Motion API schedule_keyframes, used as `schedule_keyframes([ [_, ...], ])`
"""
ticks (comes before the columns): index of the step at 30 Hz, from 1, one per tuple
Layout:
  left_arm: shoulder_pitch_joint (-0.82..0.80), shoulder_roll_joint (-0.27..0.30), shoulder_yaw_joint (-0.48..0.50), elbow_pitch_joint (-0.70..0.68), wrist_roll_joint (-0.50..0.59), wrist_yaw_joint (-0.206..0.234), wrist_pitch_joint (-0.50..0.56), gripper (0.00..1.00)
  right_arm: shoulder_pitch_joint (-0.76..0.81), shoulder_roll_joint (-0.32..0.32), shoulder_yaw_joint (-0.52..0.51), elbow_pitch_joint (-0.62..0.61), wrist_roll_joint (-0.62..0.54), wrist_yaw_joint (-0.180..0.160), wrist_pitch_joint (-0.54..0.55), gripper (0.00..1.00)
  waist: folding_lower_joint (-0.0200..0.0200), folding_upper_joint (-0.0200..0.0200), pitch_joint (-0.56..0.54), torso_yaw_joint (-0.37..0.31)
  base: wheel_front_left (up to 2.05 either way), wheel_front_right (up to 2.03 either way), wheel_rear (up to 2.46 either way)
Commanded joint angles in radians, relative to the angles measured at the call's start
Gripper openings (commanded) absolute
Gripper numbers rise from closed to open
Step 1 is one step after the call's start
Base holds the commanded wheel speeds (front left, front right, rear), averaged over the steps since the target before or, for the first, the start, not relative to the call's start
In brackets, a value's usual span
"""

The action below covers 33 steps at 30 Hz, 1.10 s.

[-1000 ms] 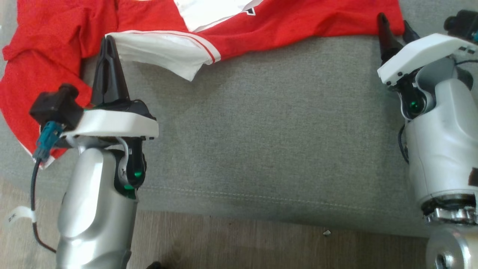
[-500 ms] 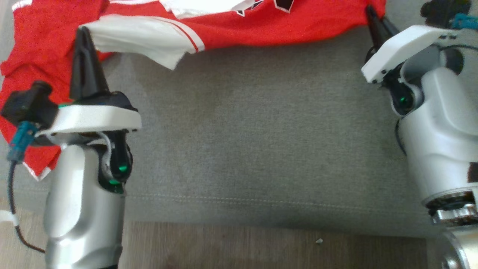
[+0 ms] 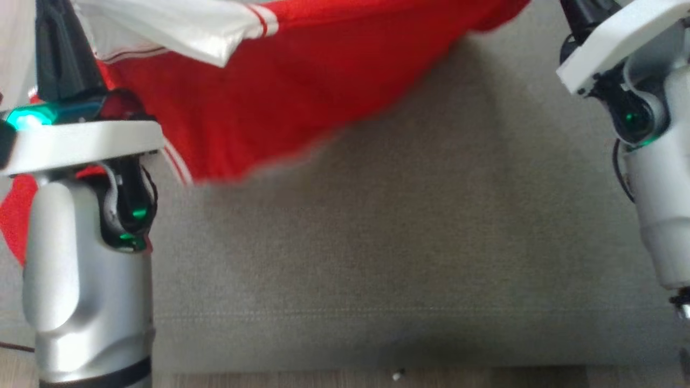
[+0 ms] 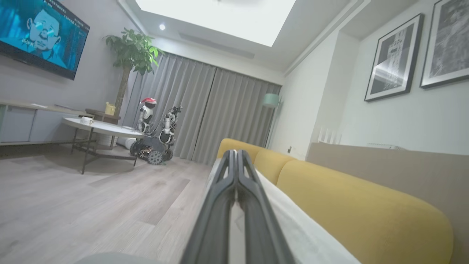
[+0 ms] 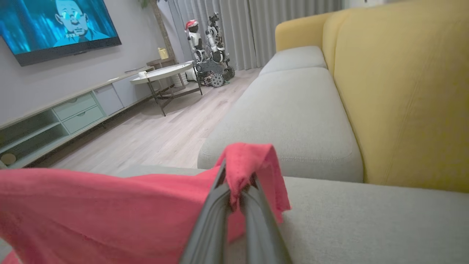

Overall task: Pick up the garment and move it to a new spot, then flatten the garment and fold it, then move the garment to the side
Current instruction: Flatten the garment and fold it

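I'm in the first step: the garment (image 3: 302, 97) is up off the sofa (image 3: 377, 242) and slung between my two hands, ready to be carried to its new spot. My left hand (image 4: 234, 157) has its fingers pressed together with pale cloth showing between them, so I judge it is clamped on the white sleeve (image 3: 178, 27) at the far left. My right hand (image 5: 237, 183) is clamped on a red corner, which folds over its fingertips at the far right.

From the head view the red body sags in a curve between the two grips, deepest towards the left, with its lower edge blurred above the grey seat. I cannot tell whether any of it touches the cushion.

Next I need to carry both hands together, keeping them well apart so the cloth stays stretched rather than bunching. Over the new spot I would lower evenly, let the hanging edge meet the seat first, then draw the grips across so it lies flat for smoothing and folding.
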Motion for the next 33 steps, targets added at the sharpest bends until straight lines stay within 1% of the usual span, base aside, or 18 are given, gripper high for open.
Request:
schedule_keyframes([
  [1, -0.045, 0.037, 0.034, -0.044, 0.004, -0.009, 0.0, 0.0, 0.003, -0.01, 0.012, -0.05, 0.015, 0.006, 0.016, 0.0, 0.0, 0.0, -0.065, -0.022, 0.0, 0.0, 0.0],
  [4, -0.055, 0.057, 0.036, -0.07, 0.001, -0.014, 0.031, 0.0, 0.008, -0.047, 0.018, -0.097, 0.058, 0.006, 0.091, 0.0, 0.0, 0.0, -0.122, -0.036, 0.0, 0.0, 0.0],
  [9, -0.057, 0.095, 0.05, -0.14, -0.011, -0.01, 0.116, 0.0, 0.006, -0.124, 0.011, -0.182, 0.145, 0.006, 0.284, 0.0, 0.0, 0.0, -0.196, -0.065, 0.0, 0.0, 0.0],
  [15, -0.052, 0.14, 0.068, -0.252, -0.033, 0.002, 0.257, 0.0, 0.012, -0.2, -0.052, -0.324, 0.228, 0.006, 0.543, 0.0, 0.0, 0.0, -0.213, -0.094, 0.0, 0.0, 0.0],
  [19, -0.064, 0.184, 0.069, -0.289, -0.035, -0.002, 0.353, 0.0, 0.025, -0.216, -0.128, -0.404, 0.237, 0.006, 0.696, 0.0, 0.0, 0.0, -0.197, -0.11, 0.0, 0.0, 0.0],
  [21, -0.088, 0.199, 0.065, -0.283, -0.047, -0.007, 0.402, 0.0, 0.022, -0.194, -0.181, -0.425, 0.236, 0.006, 0.753, 0.0, 0.0, 0.0, -0.176, -0.117, 0.0, 0.0, 0.0],
  [23, -0.133, 0.211, 0.055, -0.257, -0.059, -0.013, 0.45, 0.0, 0.003, -0.155, -0.243, -0.426, 0.227, 0.006, 0.801, 0.0, 0.0, 0.0, -0.14, -0.119, 0.0, 0.0, 0.0],
  [24, -0.133, 0.211, 0.055, -0.257, -0.059, -0.013, 0.45, 0.0, 0.003, -0.155, -0.243, -0.426, 0.227, 0.006, 0.801, 0.0, 0.0, 0.0, -0.14, -0.119, 0.0, 0.0, 0.0],
  [26, -0.198, 0.212, 0.041, -0.208, -0.079, -0.016, 0.497, 0.0, -0.036, -0.096, -0.31, -0.408, 0.212, 0.006, 0.84, 0.0, 0.0, 0.0, -0.088, -0.119, 0.0, 0.0, 0.0],
  [28, -0.282, 0.202, 0.027, -0.142, -0.102, -0.015, 0.541, 0.0, -0.098, -0.034, -0.367, -0.382, 0.173, 0.006, 0.861, 0.0, 0.0, 0.0, -0.019, -0.119, 0.0, 0.0, 0.0],
  [31, -0.454, 0.205, 0.003, -0.027, -0.096, -0.015, 0.567, 0.0, -0.238, 0.056, -0.436, -0.332, 0.073, 0.006, 0.834, 0.0, 0.0, 0.0, 0.115, -0.119, 0.0, 0.0, 0.0],
  [33, -0.593, 0.202, -0.01, 0.061, -0.082, -0.012, 0.556, 0.0, -0.358, 0.11, -0.474, -0.287, -0.007, 0.006, 0.764, 0.0, 0.0, 0.0, 0.209, -0.116, 0.0, 0.0, 0.0],
])
